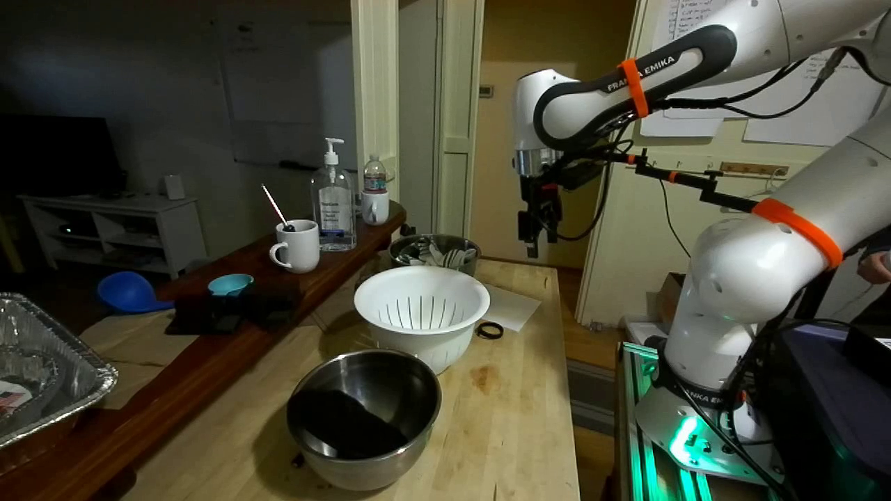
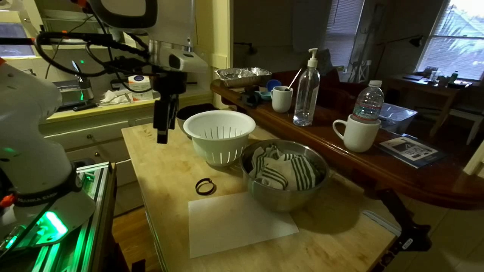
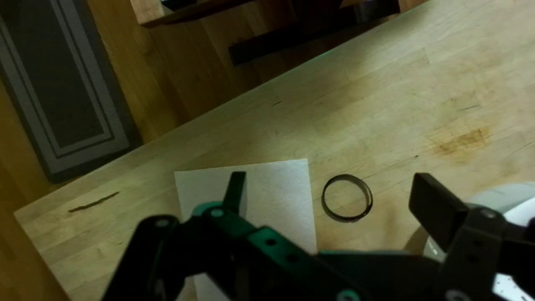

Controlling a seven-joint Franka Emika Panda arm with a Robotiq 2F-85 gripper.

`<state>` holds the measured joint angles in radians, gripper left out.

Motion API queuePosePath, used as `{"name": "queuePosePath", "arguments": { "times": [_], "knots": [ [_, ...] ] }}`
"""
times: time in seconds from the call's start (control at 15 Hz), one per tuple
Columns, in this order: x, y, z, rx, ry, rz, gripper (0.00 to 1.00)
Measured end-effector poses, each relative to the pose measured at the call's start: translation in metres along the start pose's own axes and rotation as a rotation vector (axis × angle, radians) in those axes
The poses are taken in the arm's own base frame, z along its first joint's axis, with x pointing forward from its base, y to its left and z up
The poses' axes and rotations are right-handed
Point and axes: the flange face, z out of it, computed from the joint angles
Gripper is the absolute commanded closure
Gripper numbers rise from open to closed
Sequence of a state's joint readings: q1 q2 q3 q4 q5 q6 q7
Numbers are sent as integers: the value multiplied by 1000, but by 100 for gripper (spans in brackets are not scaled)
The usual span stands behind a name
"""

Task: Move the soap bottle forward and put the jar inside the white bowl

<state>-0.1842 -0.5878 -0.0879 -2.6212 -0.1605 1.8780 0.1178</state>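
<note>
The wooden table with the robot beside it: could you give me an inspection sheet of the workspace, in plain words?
Surface: wooden table, brown stain showing.
Job's things: soap bottle upright on the ledge; white bowl, slotted, upright on the table; jar not made out.
Clutter: paper and black ring on the table; steel bowl holding a striped towel; another steel bowl, dark inside, contents unclear; mug on the ledge.
Gripper: open, holding nothing, raised over the table.
Cables: black cable looping near the arm; no snag seen.
Surroundings: window beyond the ledge; person's hand at the edge of an exterior view.
</note>
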Motion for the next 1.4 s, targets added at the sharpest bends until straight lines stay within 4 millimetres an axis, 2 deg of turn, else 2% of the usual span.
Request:
{"name": "queuePosePath", "arguments": {
  "times": [0.27,0.6,0.87,1.0,1.13,1.4],
  "knots": [
    [32,-2,-39,-66,71,196,0],
    [105,3,-87,-127,160,447,0],
    [164,8,-122,-91,228,660,0],
    [186,13,-145,-60,270,732,0],
    [197,19,-163,-42,303,747,0],
    [199,22,-169,-36,313,752,0]
  ]
}}
